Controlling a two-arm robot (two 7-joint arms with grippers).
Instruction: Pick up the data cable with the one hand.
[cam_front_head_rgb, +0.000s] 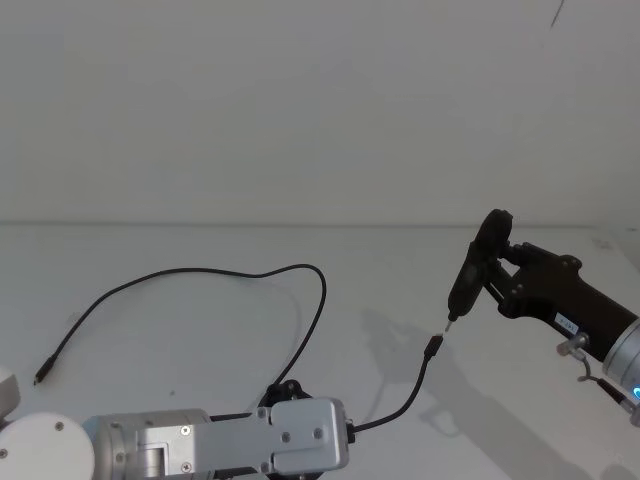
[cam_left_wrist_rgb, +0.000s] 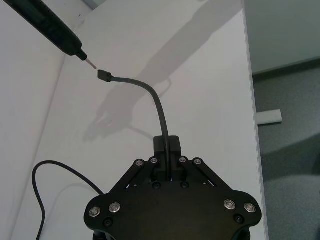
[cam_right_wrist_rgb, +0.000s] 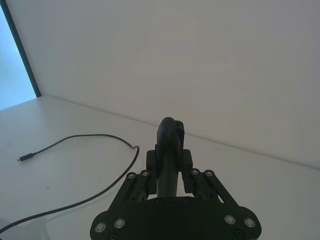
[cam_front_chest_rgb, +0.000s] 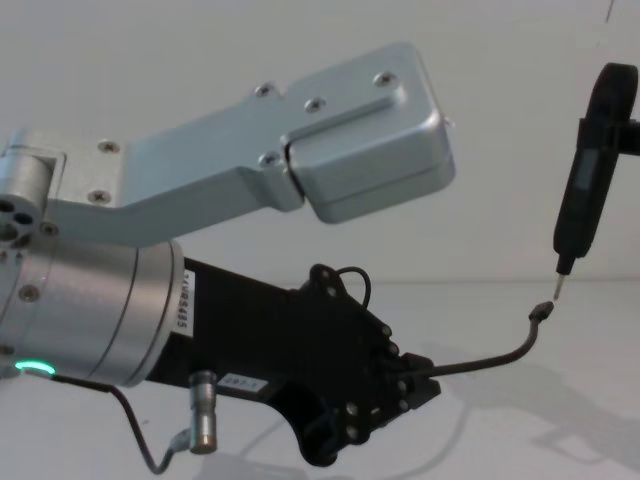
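The cable loops across the table. Its near end is off the surface, pinched some way behind the plug by the left gripper, whose jaws are closed on it. The plug hangs just short of the pin of a tool clamped in the right gripper. To lift well, I judge, grip firmly and rise slowly, so the trailing loop follows without snagging.

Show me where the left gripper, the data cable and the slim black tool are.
left gripper (cam_left_wrist_rgb: 167, 145), left wrist view, midway between its closed fingertips.
data cable (cam_left_wrist_rgb: 162, 119), left wrist view, on the raised stretch just past the gripper.
slim black tool (cam_front_chest_rgb: 583, 190), chest view, on its barrel.
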